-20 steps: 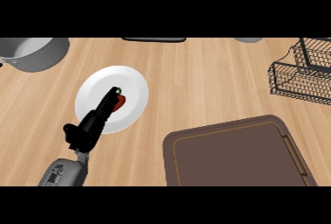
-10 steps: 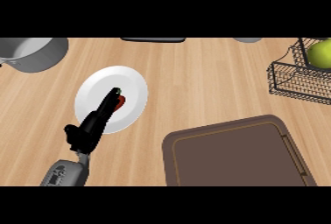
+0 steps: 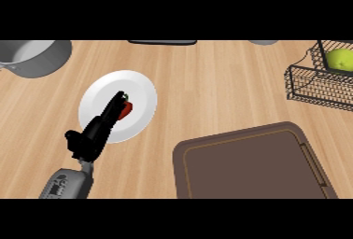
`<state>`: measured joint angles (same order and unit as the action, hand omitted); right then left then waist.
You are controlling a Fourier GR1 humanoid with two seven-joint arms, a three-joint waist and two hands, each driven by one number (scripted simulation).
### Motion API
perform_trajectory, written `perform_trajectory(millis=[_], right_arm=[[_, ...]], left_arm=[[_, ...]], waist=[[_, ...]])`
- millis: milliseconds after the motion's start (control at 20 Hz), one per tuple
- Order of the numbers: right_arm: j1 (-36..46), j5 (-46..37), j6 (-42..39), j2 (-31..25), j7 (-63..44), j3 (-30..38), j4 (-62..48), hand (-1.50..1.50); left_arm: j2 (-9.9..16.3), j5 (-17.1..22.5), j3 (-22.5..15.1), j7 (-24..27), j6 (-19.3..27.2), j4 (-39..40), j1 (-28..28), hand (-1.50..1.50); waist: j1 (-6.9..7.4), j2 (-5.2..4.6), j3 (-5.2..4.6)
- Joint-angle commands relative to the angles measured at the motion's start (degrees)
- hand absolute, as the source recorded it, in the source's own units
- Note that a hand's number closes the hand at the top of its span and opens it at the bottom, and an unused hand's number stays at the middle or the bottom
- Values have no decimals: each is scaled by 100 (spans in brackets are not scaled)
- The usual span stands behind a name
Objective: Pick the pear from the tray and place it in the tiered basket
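Progress: you can see the pear sitting in the tiered basket at far right, so the placing looks done.
Tray: the brown tray, near right on the bench, carries nothing.
Plate: the white plate holds a small red item.
Left robot hand: fingers straight over that plate, clamped on nothing.
Right robot hand: out of view.
Pot: grey pot, far left.

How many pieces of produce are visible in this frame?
2. A green pear sits in the tiered basket at upper right; a red item, partly hidden by the left hand, lies on the white plate. More may be hidden.
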<state>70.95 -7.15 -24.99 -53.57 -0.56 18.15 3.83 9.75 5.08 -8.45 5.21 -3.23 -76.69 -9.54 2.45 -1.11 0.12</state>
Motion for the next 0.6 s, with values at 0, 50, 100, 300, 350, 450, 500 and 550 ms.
perform_trajectory(millis=[0, 50, 100, 300, 350, 450, 500, 550], right_arm=[[-299, 104, 927, -548, 248, 153, 176, -150], [-208, 127, 1189, -612, 103, 193, 185, -150], [-208, 241, 1177, -826, 103, 323, 164, -150], [-660, 601, 1383, -1170, 511, 728, 77, -150], [-729, 731, 1478, -1166, 650, 866, 53, -150], [-771, 966, 1079, -1667, 457, 1111, -64, -150], [-979, 1055, 981, -1673, 737, 1200, -65, -150], [-1155, 1086, 865, -1735, 813, 1233, -101, -150]], left_arm=[[56, 48, 83, -4, -12, -89, 74, 0], [77, 93, 105, 137, -117, 10, 128, 0], [36, -30, 82, 16, 16, 87, -113, 0], [30, -77, -2, 147, 1, -54, 218, 0], [-143, -76, 52, 222, 101, 260, -67, 0], [57, 15, 63, 133, -80, -98, 94, 0], [-63, -48, 18, 185, 12, 84, 122, 0], [24, 31, 154, 58, -1, 46, -39, 0]], waist=[[-13, -10, 9], [29, -30, 4], [-15, -53, 11], [16, -34, 26], [-71, -75, 27], [3, -51, 44], [-63, -67, 47], [-79, -65, 51]])
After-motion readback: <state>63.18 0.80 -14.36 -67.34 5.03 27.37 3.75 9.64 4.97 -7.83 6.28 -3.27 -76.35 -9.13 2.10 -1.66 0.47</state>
